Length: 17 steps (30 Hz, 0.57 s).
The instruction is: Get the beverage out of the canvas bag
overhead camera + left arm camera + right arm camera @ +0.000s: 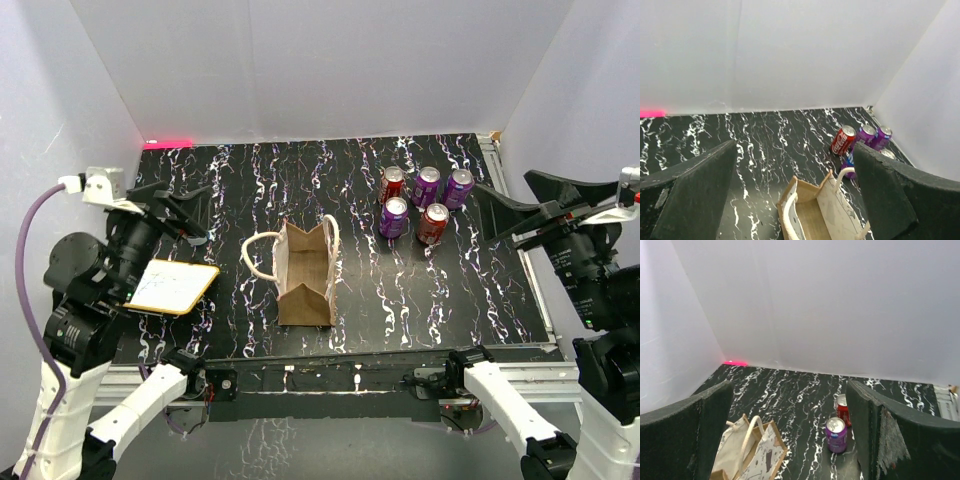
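The canvas bag (pixel 305 272) stands upright in the middle of the table, its top open and its cream handles hanging outward. Looking in from above and from the left wrist view, the inside of the canvas bag (pixel 815 212) shows only bare fabric. Several beverage cans, red (pixel 391 183) and purple (pixel 427 186), stand grouped at the back right, outside the bag. My left gripper (pixel 195 212) hovers open at the left, well away from the bag. My right gripper (pixel 495 215) hovers open at the right, just beside the cans. Neither holds anything.
A white board with a yellow edge (pixel 172 285) lies on the table beside the left arm. White walls close the back and sides. A pink light strip (pixel 168 143) glows at the back left corner. A metal rail (pixel 330 372) runs along the table's near edge.
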Available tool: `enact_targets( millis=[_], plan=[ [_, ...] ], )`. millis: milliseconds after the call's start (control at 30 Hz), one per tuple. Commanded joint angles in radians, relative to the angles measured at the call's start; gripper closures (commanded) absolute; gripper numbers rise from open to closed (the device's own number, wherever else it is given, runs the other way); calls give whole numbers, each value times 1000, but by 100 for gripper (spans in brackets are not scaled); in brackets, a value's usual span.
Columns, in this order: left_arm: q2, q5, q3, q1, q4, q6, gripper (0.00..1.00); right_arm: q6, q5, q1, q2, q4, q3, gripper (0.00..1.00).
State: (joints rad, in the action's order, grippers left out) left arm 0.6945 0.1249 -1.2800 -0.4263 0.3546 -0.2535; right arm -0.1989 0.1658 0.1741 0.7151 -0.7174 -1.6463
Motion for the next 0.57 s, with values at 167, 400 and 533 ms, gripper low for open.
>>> enact_targets(
  millis=[167,400,533],
  plan=[
    [-55,56,14,6,-17,66,3,43,-218,28,-37,-36,3,2],
    [-34,42,7,6,-18,71,3,16,-245,28,-41,-17,21,2],
    [-32,39,16,6,-28,69,3,0,-250,28,-52,15,48,2]
  ],
)
